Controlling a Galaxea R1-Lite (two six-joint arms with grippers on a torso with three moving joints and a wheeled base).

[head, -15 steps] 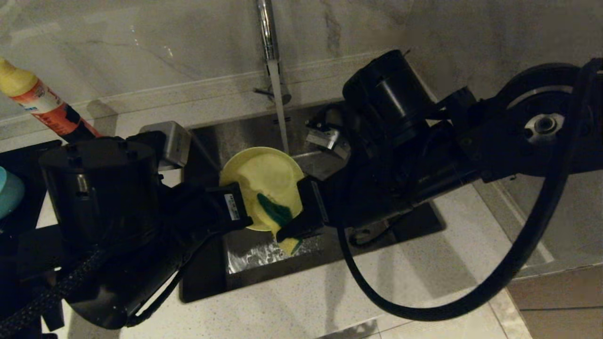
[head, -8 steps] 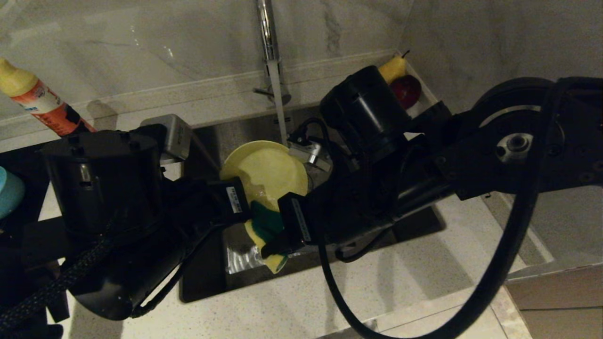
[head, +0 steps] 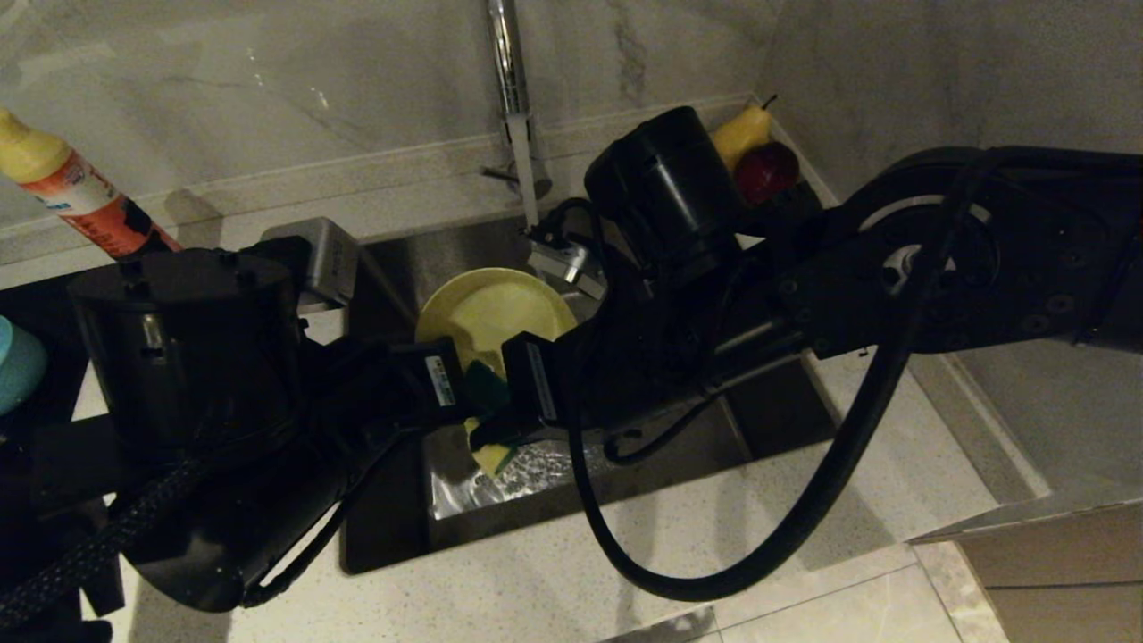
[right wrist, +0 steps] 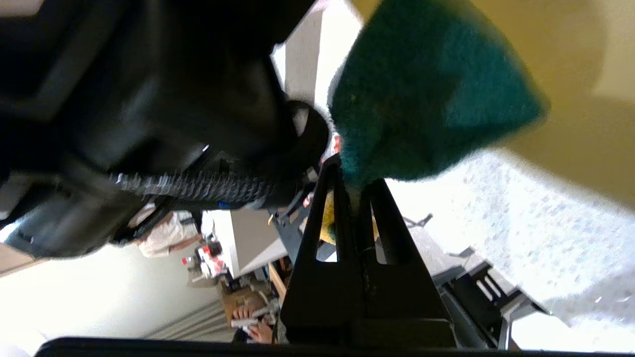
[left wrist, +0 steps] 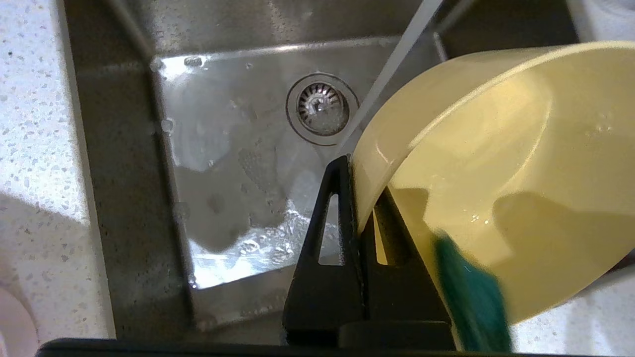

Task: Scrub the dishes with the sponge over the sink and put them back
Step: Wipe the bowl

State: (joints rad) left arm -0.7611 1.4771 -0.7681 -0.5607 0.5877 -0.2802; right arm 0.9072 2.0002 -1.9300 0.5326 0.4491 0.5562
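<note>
The left gripper [left wrist: 358, 198] has its jaws pressed together on the rim of the pale yellow bowl [left wrist: 496, 163], one finger outside the wall and the other inside it. The bowl is tilted on edge above the sink [left wrist: 223, 148], with its hollow turned toward the right gripper [right wrist: 354, 198]. Past the left gripper's fingertips lie the wet steel floor of the sink and the round drain strainer [left wrist: 321, 108]. A thin stream of water [left wrist: 392, 64] falls from the tap [head: 511, 80] just beyond the bowl's far rim.

The right gripper comes in from the opposite side and pinches the sponge [right wrist: 421, 94] between closed jaws. The dark green scouring face fans out ahead of its fingertips and lies against the yellow inner wall of the bowl, close beside the left gripper's grip on the rim. In the head view the sponge's yellow foam [head: 489, 455] hangs just below the right gripper, over the shining sink floor.

On the table [head: 554, 572] behind the left arm stands a bottle [head: 76, 201] with a yellow cap and orange label. A light blue bowl [head: 18, 362] shows at the edge of the view, well apart from the left gripper. A yellow pear [head: 741, 132] and a dark red fruit [head: 768, 171] sit in the corner behind the right arm.
</note>
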